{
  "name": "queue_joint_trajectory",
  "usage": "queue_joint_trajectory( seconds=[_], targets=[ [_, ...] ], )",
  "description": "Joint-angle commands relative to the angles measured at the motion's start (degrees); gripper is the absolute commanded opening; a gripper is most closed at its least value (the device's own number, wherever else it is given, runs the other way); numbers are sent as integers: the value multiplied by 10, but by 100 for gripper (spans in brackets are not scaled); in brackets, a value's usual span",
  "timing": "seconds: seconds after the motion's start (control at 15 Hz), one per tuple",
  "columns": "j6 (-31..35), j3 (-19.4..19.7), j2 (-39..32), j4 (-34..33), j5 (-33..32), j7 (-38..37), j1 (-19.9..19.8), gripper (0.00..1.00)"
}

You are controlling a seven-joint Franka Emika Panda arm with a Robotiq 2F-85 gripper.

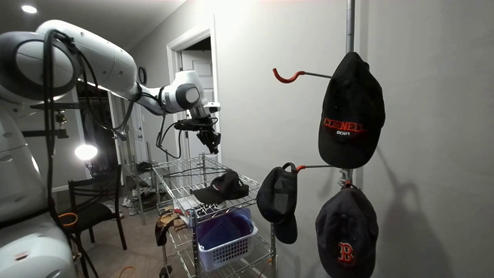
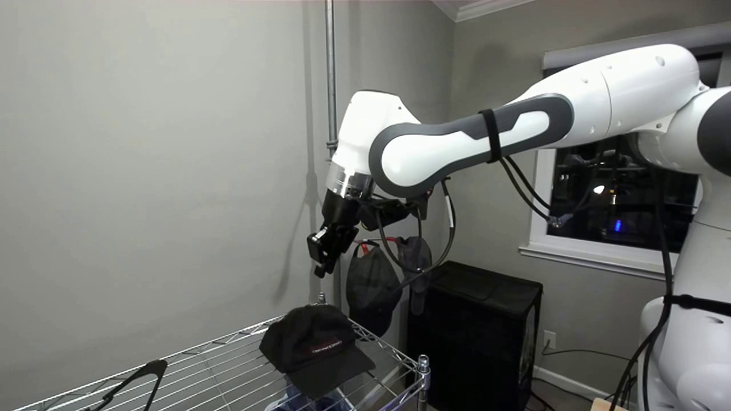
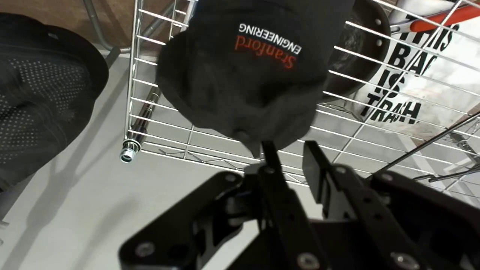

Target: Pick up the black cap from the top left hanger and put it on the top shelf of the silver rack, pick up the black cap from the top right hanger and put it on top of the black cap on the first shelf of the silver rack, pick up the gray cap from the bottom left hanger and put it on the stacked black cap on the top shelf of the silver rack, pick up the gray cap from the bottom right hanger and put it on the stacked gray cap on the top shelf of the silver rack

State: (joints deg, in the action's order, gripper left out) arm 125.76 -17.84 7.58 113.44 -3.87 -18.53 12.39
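My gripper [image 3: 288,144] stands slightly parted, a narrow gap between its slim black fingers [image 3: 270,157], with wires and pale wall [image 3: 157,198] showing through. Below it and apart from it, the Stanford cap [image 3: 255,82] lies on the top shelf [image 2: 211,368]. In my wrist view its long axis runs roughly up and down, crown toward my gripper and front facing away, so the red and white lettering reads upside down; in an exterior view its brim [image 2: 331,371] points to the lower right. It is soft black cloth, the crown rounded and slightly dented. Under it spreads a grid of thin, shiny wires, part of the rack [image 1: 195,243], and lower down sits a pale plastic basket [image 1: 227,249] with lattice sides. Beside the rack the mesh cap [image 1: 278,197] hangs brim down, pale dots across its panel. Farther out, the Cornell cap [image 1: 349,108] hangs lengthwise upright, brim lowest, red letters across the front. Under that hangs the dark B cap [image 1: 347,227], also brim down.
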Motion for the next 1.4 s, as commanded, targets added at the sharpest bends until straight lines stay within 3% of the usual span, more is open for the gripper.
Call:
queue_joint_trajectory(
  seconds=[0.0,0.4,0.47,0.87,1.33],
  targets=[
    [21,1,7,8,-16,-23,2,56],
    [34,7,27,16,-4,-28,0,95],
    [5,8,36,14,-11,-17,-1,98],
    [-97,48,137,43,58,45,-5,100],
    [-134,134,238,90,86,31,-68,100]
  ],
)
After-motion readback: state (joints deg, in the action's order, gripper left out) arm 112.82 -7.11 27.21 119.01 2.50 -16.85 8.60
